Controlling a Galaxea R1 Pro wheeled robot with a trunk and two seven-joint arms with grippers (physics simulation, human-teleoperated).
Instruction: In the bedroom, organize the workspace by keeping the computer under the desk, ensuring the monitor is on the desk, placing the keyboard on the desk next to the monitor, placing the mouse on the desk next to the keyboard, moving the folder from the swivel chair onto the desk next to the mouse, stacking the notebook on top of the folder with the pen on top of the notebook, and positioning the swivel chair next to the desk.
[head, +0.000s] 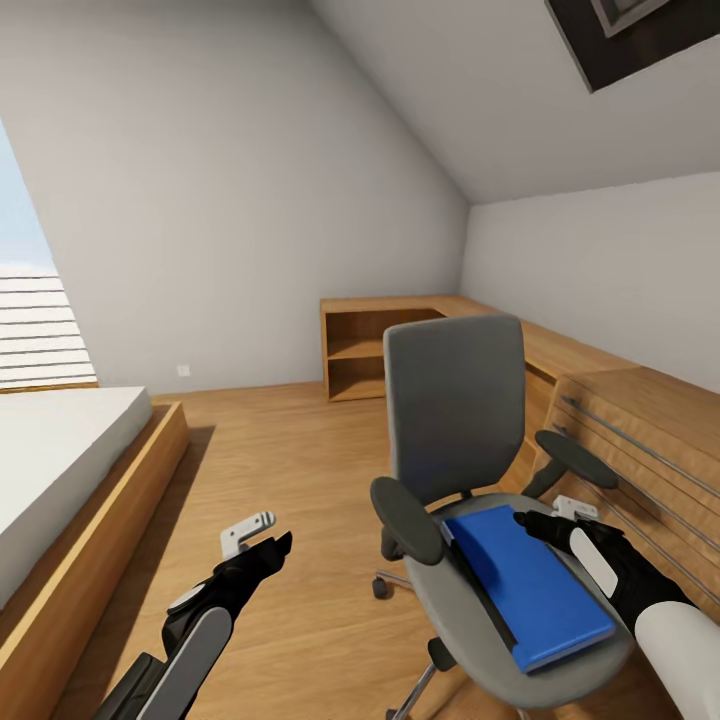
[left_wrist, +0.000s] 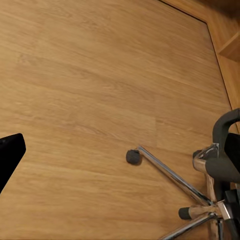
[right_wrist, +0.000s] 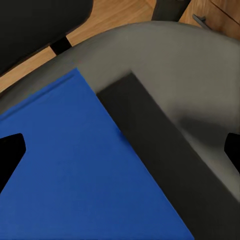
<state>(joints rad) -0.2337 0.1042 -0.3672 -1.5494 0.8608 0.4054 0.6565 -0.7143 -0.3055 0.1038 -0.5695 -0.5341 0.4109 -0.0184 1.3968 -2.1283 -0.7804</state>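
Blue folder (head: 530, 585) lies on the swivel chair (head: 455, 400) seat — right gripper (right_wrist: 122, 147) above it, jaws spread; left jaws' state unclear

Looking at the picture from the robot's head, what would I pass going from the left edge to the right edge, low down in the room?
Bed → left gripper → swivel chair with the blue folder on its seat → right gripper → wooden drawer unit.
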